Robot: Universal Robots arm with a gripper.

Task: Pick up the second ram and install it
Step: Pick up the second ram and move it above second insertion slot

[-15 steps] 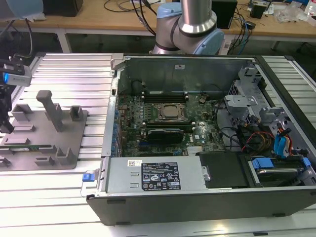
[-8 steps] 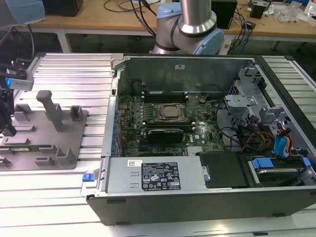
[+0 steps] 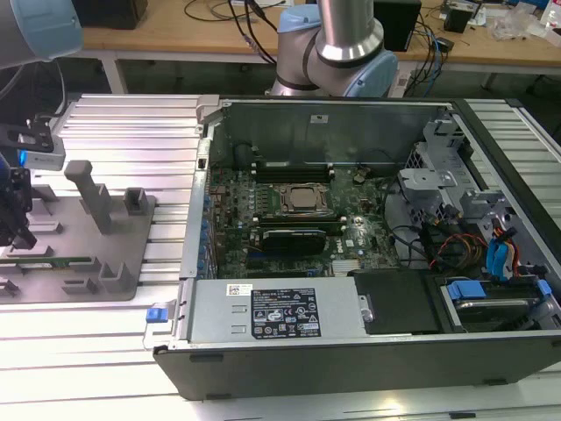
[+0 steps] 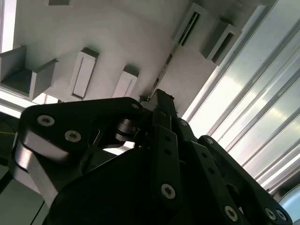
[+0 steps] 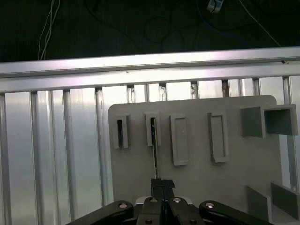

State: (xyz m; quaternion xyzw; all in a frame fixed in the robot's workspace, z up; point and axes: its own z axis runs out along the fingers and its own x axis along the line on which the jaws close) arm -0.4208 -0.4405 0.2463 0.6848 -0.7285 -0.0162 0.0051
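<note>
The second ram (image 3: 53, 260) is a thin green stick lying flat-long in a holder on the grey fixture plate (image 3: 53, 291) at the exterior view's left. In both wrist views it shows edge-on as a thin line (image 5: 154, 150) (image 4: 164, 70) running from a slotted block to my fingertips. My black gripper (image 3: 22, 235) (image 5: 162, 183) (image 4: 157, 93) hangs over the stick with its fingers pressed together. They do not pinch the stick but sit above it.
The open computer case (image 3: 202, 175) lies at the middle, with the motherboard's CPU socket (image 3: 302, 200), long black memory slots (image 3: 298, 171) and a black expansion card (image 3: 289, 239) inside. Grey upright blocks (image 3: 88, 189) stand on the fixture plate. Ribbed aluminium table (image 3: 123, 123) surrounds everything.
</note>
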